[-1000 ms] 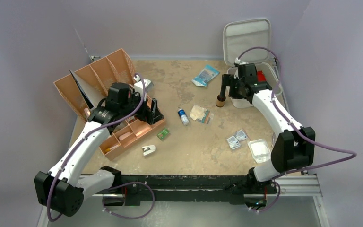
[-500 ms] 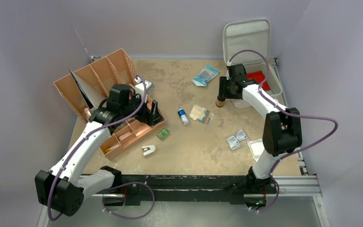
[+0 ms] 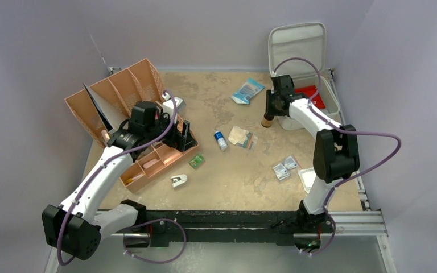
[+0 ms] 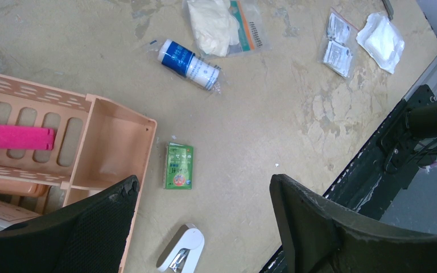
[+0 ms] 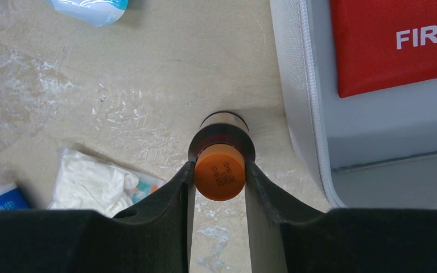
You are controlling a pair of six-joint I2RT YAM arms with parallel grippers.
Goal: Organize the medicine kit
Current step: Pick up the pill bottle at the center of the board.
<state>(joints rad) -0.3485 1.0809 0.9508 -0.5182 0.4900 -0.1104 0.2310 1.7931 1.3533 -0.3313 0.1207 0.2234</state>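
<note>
The medicine kit [image 3: 331,101], a light grey hard case, lies open at the back right with its lid [image 3: 296,48] standing up. A red first aid pouch [image 3: 309,91] lies inside it. Just left of the case stands a dark bottle with an orange cap [image 3: 267,120]. My right gripper [image 3: 269,109] hangs straight above it. In the right wrist view both fingers press the sides of the orange cap [image 5: 219,172], next to the case's rim [image 5: 296,85] and the pouch [image 5: 392,40]. My left gripper [image 4: 203,183] hovers open and holds nothing, above the tan tray's corner [image 4: 114,142].
Two tan divided trays [image 3: 119,91] [image 3: 153,162] stand at the left. Loose on the table lie a green box [image 4: 178,165], a white clip [image 4: 182,256], a blue-and-white bottle [image 3: 221,140], a gauze bag [image 3: 242,136], a blue packet [image 3: 247,90], small sachets [image 3: 284,168] and a clear packet [image 3: 312,179].
My right gripper has dropped over the orange-capped bottle and its fingers have closed onto the cap; the right arm's elbow has swung inward. The left arm has stayed put.
</note>
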